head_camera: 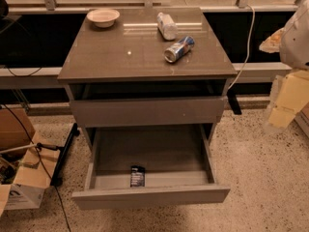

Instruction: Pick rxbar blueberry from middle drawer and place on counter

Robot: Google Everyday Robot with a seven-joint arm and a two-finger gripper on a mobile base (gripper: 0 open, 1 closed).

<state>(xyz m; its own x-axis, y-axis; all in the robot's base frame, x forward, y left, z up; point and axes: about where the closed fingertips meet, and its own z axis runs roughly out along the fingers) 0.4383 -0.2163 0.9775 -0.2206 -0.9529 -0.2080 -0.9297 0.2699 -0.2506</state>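
Drawer bottom (pixel 159 151): rxbar (pixel 137 176); claw (pixel 286 105) far right

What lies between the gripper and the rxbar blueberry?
Camera view: gripper at the right edge; between it and the rxbar blueberry lie speckled floor and the middle drawer's right wall.

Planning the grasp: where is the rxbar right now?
The rxbar sits in the open drawer, against its front panel, just left of centre. The hand is at the view's right edge, right of the counter.
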